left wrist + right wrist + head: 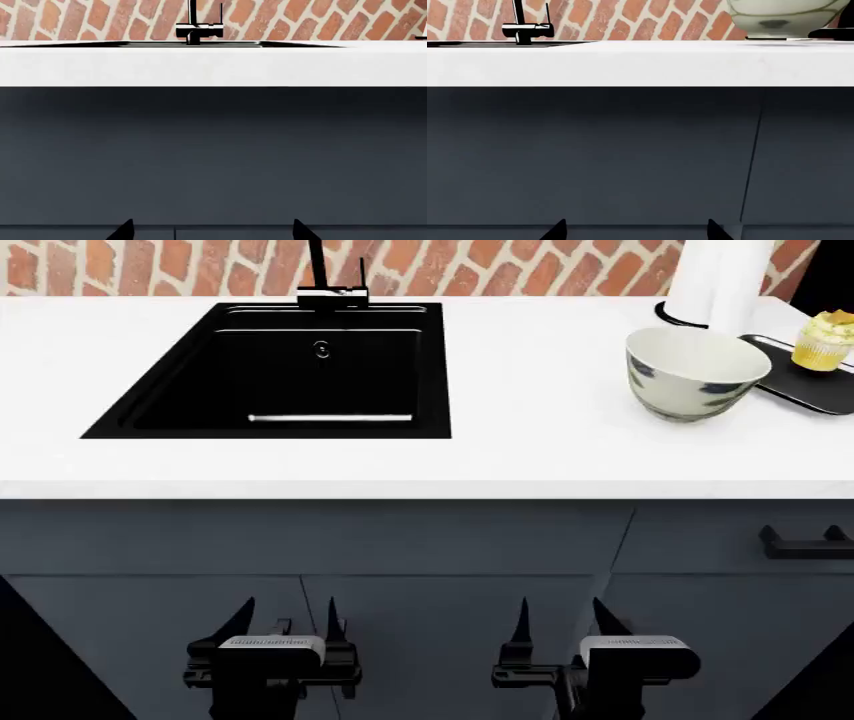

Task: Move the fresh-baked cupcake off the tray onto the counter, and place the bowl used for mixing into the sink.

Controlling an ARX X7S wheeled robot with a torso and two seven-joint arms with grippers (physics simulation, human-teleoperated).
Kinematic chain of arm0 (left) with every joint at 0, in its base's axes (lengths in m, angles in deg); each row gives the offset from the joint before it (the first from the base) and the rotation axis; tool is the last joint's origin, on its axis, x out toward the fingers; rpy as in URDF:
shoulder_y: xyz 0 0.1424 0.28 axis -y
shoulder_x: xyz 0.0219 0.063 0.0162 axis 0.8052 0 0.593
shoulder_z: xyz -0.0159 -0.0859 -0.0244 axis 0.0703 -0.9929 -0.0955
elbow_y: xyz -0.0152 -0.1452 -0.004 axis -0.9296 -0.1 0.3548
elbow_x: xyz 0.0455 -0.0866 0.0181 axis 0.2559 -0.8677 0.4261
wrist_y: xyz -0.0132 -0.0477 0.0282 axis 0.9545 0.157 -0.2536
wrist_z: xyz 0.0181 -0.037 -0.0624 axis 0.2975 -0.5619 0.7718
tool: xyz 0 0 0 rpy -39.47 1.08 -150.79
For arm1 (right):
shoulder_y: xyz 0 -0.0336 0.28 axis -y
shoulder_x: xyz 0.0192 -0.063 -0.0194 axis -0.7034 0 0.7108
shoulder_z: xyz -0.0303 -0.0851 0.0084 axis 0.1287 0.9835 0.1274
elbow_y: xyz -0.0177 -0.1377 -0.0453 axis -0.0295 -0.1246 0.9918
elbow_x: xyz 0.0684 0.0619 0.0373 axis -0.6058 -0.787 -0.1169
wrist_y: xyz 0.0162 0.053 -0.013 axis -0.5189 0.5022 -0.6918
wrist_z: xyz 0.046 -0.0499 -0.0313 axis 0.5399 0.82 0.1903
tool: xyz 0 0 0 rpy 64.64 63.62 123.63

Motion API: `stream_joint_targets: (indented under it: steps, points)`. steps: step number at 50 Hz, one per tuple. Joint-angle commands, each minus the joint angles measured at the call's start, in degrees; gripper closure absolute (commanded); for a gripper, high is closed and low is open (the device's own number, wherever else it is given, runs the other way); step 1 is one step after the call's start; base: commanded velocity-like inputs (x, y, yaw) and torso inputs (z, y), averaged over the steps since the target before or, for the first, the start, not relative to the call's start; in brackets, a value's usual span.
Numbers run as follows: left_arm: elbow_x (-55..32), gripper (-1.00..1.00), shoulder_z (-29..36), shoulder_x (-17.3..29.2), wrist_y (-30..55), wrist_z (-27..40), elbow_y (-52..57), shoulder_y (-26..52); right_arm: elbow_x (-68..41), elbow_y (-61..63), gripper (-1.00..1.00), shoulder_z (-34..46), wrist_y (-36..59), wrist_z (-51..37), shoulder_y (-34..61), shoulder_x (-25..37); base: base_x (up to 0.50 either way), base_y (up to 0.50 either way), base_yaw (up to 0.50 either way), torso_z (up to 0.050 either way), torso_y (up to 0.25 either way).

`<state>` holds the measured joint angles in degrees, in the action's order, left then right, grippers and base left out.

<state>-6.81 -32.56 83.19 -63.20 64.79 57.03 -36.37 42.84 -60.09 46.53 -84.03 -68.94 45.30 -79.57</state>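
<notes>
The cream bowl (695, 370) with grey-blue blotches stands upright on the white counter (534, 420), right of the black sink (287, 380); its base (777, 17) also shows in the right wrist view. The cupcake (823, 340) sits on the black tray (801, 388) at the far right edge. Both grippers hang low in front of the cabinets, well below the worktop. My left gripper (287, 625) and my right gripper (561, 625) are open and hold nothing. In the wrist views only the fingertips (123, 230) (555, 230) show, wide apart.
A white paper-towel roll (721, 280) stands behind the bowl. The black faucet (327, 285) rises at the sink's back against the brick wall. A black drawer handle (805, 540) sits on the right cabinet front. The counter's front edge (213, 67) overhangs the cabinets.
</notes>
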Motion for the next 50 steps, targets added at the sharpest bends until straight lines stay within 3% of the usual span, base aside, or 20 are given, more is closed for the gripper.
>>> stream_joint_targets:
  steps: [1,11,15,20,27,31,34,35,37,38,39,41,42,43,44,45,50]
  points:
    - [-0.71,-1.0,1.36,1.07,0.72,0.59,0.89,0.13,-0.05,0.96,-1.0,1.51,1.05,-1.07,-0.5,1.09,0.0,0.0,0.0,0.0,0.0]
    - [-1.36,-1.0,3.72,3.25,6.01,1.98,11.2,-2.1,-0.71,6.27,-1.0,4.19,3.09,-2.36,-1.21,3.13,0.0,0.0,0.0,0.0,0.0]
    - [-0.91,-1.0,4.24,4.73,10.5,2.17,19.2,-3.72,-3.35,16.19,-1.0,4.49,11.1,-1.05,-1.99,4.22,0.0,0.0,0.0,0.0,0.0]
    - [-0.62,-1.0,3.54,7.02,20.12,2.08,32.27,-4.29,-5.2,33.14,-1.0,3.27,22.65,-0.73,-2.53,7.24,0.0,0.0,0.0,0.0,0.0]
    - [0.24,-1.0,6.0,11.87,34.43,-1.11,46.11,-2.35,-6.29,43.8,-1.0,3.69,32.81,0.78,-0.21,10.49,0.0,0.0,0.0,0.0,0.0]
    - [-1.71,-1.0,5.36,13.8,46.87,-3.88,55.83,2.62,-9.4,50.69,-1.0,1.71,41.25,2.49,2.64,12.63,0.0,0.0,0.0,0.0,0.0]
    - [-1.62,-1.0,8.62,18.6,52.56,-5.06,59.99,6.34,-13.92,56.64,-1.0,-1.8,51.5,3.71,6.92,13.48,0.0,0.0,0.0,0.0,0.0]
    - [-10.21,-1.0,7.23,23.08,54.34,0.29,59.99,8.49,-14.54,58.21,-1.0,-2.21,53.84,3.82,8.04,14.17,0.0,0.0,0.0,0.0,0.0]
    - [-27.4,-1.0,12.21,40.27,49.67,17.48,59.99,16.96,-19.56,59.96,-1.0,-4.11,57.16,2.7,9.72,16.11,0.0,0.0,0.0,0.0,0.0]
    - [-36.0,-1.0,18.57,48.65,44.99,26.07,59.99,22.77,-26.22,59.98,-1.0,-4.77,57.34,-1.54,10.7,20.11,0.0,0.0,0.0,0.0,0.0]
    - [-44.59,-1.0,21.79,53.14,42.94,34.67,59.98,27.46,-34.82,59.98,-1.0,-6.84,57.56,-8.21,12.11,25.07,0.0,0.0,0.0,0.0,0.0]
    - [-61.78,-1.0,30.12,59.0,40.19,38.63,59.98,35.37,-51.74,59.96,-1.0,-6.05,55.07,-17.64,14.43,33.88,0.0,0.0,0.0,0.0,0.0]
    - [-64.52,-1.0,30.55,60.13,40.03,38.7,59.9,37.0,-56.67,59.97,-1.0,-3.3,53.25,-20.84,17.11,40.35,0.0,0.0,0.0,0.0,0.0]
    - [-68.9,-1.0,29.21,60.91,37.51,38.0,59.19,37.02,-59.58,59.95,-1.0,-2.42,50.58,-22.25,17.7,42.9,0.0,0.0,0.0,0.0,0.0]
    - [-65.97,-1.0,32.28,62.2,40.04,38.46,59.97,41.4,-66.68,59.68,-1.0,-4.23,51.29,-25.5,20.27,45.22,0.0,0.0,0.0,0.0,0.0]
    - [-72.25,-1.0,30.2,63.4,36.43,38.33,58.69,41.56,-70.62,59.67,-1.0,-5.81,50.04,-25.4,22.03,46.96,0.0,0.0,0.0,0.0,0.0]
    - [-76.08,-1.0,28.22,66.76,36.76,36.05,57.61,45.7,-80.78,56.49,-1.0,-7.89,50.07,-28.67,28.01,52.04,0.0,0.0,0.0,0.0,0.0]
